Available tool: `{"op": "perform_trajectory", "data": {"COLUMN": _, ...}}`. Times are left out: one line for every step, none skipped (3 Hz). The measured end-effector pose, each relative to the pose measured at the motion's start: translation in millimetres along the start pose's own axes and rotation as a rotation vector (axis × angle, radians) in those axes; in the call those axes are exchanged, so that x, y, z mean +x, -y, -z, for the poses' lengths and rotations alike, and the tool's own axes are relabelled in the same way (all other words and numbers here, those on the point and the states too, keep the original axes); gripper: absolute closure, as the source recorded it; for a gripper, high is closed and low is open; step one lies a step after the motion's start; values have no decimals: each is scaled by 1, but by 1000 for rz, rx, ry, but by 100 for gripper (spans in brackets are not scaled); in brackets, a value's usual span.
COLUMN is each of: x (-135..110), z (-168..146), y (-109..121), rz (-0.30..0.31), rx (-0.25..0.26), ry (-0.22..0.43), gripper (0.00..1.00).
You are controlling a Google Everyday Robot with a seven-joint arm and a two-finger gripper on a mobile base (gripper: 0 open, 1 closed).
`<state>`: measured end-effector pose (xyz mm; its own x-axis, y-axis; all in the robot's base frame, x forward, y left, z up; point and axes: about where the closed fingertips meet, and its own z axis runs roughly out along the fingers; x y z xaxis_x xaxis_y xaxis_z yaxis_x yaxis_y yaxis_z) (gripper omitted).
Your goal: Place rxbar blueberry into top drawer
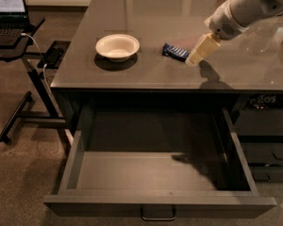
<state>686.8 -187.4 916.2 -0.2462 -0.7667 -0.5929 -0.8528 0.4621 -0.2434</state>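
Note:
The rxbar blueberry (175,52), a small dark blue bar with pale markings, lies flat on the grey table top right of centre. My gripper (196,56) reaches down from the upper right on the white arm (245,6); its pale tip is just right of the bar's right end, well above the table. The top drawer (155,171) is pulled wide open below the table, its grey floor bare, with a metal loop handle (158,214) on its front.
A white bowl (117,46) stands on the table left of the bar. A laptop (7,6) on a wheeled stand sits at the far left. Smaller dark cabinet drawers (266,140) are at the right of the open drawer.

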Motion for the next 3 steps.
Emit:
{"op": "perform_trajectory", "data": {"x": 6, "z": -36, "y": 17, "rz": -70, "rx": -47, "ry": 29, "gripper": 0}}
{"op": "perform_trajectory", "data": {"x": 7, "z": -59, "y": 27, "rz": -117, "rx": -80, "ry": 50, "gripper": 0}}
{"op": "perform_trajectory", "data": {"x": 4, "z": -78, "y": 32, "rz": -144, "rx": -108, "ry": 66, "gripper": 0}}
